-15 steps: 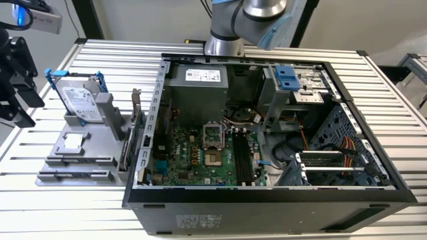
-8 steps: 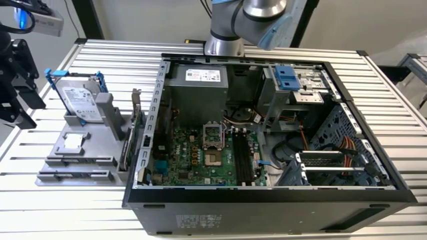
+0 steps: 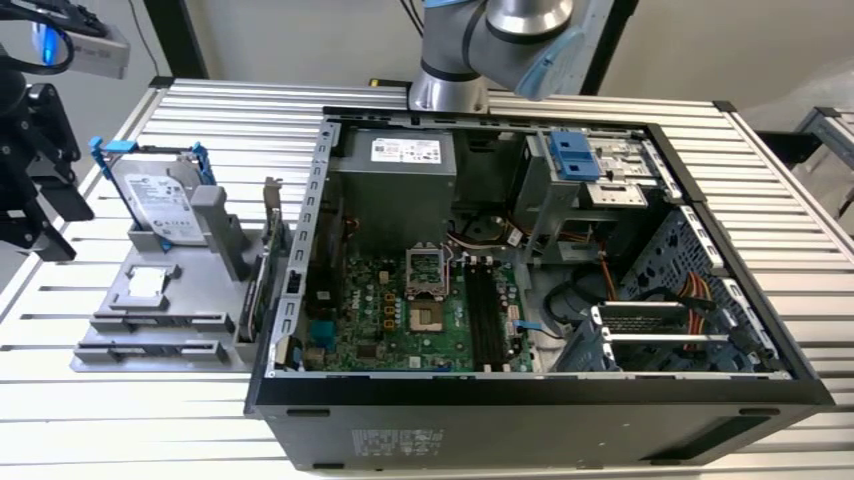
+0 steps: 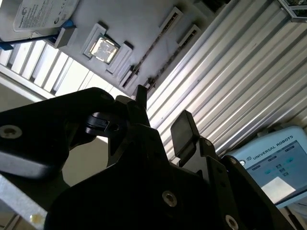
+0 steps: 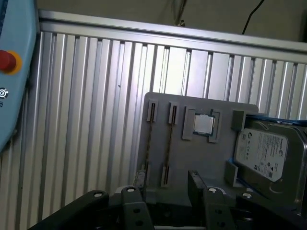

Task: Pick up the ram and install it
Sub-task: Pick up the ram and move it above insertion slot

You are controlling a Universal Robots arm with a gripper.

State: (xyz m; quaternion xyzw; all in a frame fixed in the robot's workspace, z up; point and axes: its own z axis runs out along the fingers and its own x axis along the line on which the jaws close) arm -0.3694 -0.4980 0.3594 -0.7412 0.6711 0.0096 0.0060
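Two ram sticks (image 5: 169,146) stand on edge in long grooves of a grey holder block (image 5: 192,158); in the second wrist view the ram (image 4: 156,45) shows as thin dark lines. In the exterior view the ram (image 3: 158,323) sits at the front of the block, on the exterior view's left. My gripper (image 5: 165,189) hovers above the block's edge, apart from the ram, open with nothing between its black fingers (image 4: 183,128). In the exterior view the gripper (image 3: 38,190) hangs at the far left. The motherboard's black slots (image 3: 483,318) lie inside the open computer case (image 3: 534,385).
On the holder block also sit a processor chip (image 5: 203,124) and a silver hard drive (image 5: 266,153) in a blue frame. A circuit card (image 3: 274,250) stands between block and case. A teach pendant (image 5: 12,72) lies on the ribbed aluminium table (image 5: 96,96).
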